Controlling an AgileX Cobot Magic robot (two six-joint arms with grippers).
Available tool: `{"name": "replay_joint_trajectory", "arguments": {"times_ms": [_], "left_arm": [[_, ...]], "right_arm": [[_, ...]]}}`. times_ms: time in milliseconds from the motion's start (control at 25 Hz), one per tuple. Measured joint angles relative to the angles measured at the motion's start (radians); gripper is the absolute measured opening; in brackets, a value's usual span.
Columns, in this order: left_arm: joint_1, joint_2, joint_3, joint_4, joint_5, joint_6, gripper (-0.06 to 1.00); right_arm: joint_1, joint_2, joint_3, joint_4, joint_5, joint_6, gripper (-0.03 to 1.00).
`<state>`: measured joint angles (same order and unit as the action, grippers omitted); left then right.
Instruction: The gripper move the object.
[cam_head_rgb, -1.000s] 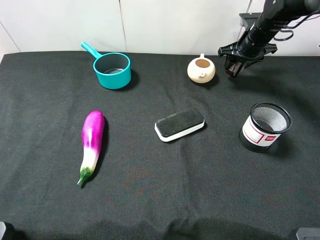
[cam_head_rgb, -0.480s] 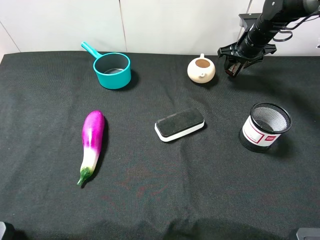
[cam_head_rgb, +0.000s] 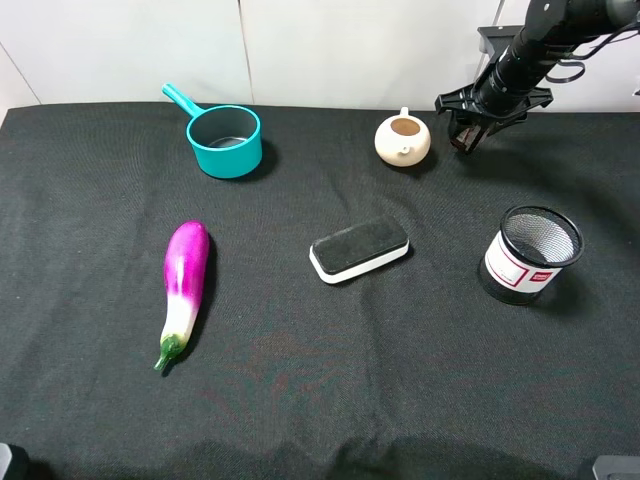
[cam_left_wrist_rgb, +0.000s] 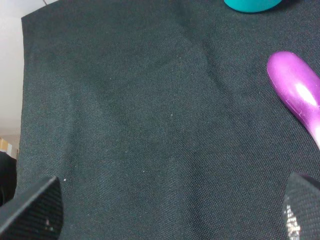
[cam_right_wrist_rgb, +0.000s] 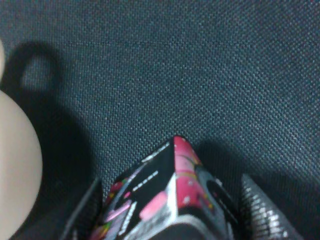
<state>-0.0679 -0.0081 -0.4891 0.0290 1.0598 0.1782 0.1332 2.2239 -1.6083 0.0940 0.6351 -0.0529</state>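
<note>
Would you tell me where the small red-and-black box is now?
In the exterior high view, the red-and-black box sits back right, within the right claw, right of the teapot.

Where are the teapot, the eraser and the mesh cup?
teapot (cam_head_rgb: 401, 148): exterior high view, on its cream body.
eraser (cam_head_rgb: 358, 243): exterior high view, on its black top.
mesh cup (cam_head_rgb: 508, 264): exterior high view, on its white label.

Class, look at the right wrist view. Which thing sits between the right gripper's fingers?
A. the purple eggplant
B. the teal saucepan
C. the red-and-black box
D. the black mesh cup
C: in the right wrist view the red-and-black box stands between the two fingers of the right gripper, with the cream teapot beside it.
</note>
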Motion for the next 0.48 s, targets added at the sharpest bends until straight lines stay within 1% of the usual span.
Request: {"name": "replay_joint_trajectory", "arguments": {"times_ms": [200,320,480], "left_arm": [[0.0,0.0,0.0,0.0,0.0,0.0,0.93],[0.0,0.0,0.0,0.0,0.0,0.0,0.93],[0.0,0.0,0.0,0.0,0.0,0.0,0.93]], "right_arm": [[0.0,0.0,0.0,0.0,-0.008,0.0,0.63],[0.0,0.0,0.0,0.0,-0.007,0.0,0.66],[0.0,0.0,0.0,0.0,-0.008,0.0,0.67]]}}
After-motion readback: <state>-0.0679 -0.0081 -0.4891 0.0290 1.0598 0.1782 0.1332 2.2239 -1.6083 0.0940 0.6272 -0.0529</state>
